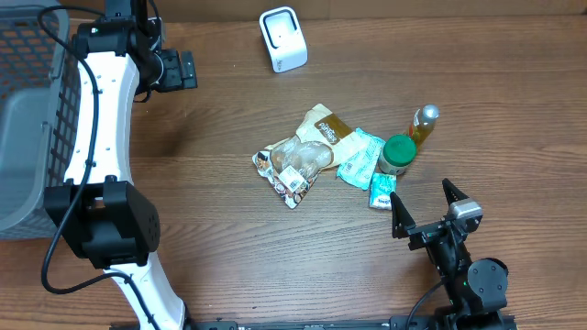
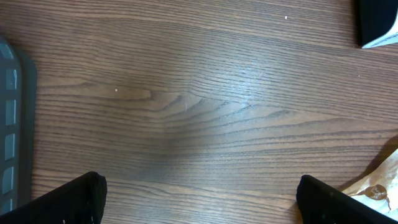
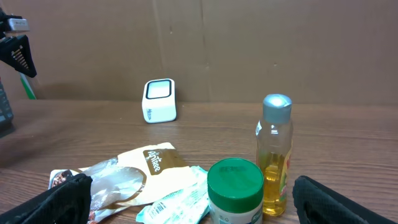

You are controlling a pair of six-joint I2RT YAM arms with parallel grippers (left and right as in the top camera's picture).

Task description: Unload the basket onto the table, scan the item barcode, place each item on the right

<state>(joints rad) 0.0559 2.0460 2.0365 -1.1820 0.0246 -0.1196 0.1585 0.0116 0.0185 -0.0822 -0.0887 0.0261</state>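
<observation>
Matt wood-grain table [image 1: 229, 257], glossy white plastic scanner [image 1: 282, 38], clear plastic bottle [image 1: 423, 126], crinkly shiny snack bag [image 1: 295, 165], grey plastic basket [image 1: 23, 137]

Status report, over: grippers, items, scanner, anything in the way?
Both open, empty: left gripper near the basket, right gripper short of the item pile. Barcode scanner at far edge, unobstructed. Green-lidded jar and bottle upright, nearest right arm.

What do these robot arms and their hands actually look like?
The left arm has long white shells between bulky black joints, with a black cable looping beside it. Its left hand is black. The right arm shows only black parts here, and the right hand ends in two pointed black fingers with a pale block behind them.
</observation>
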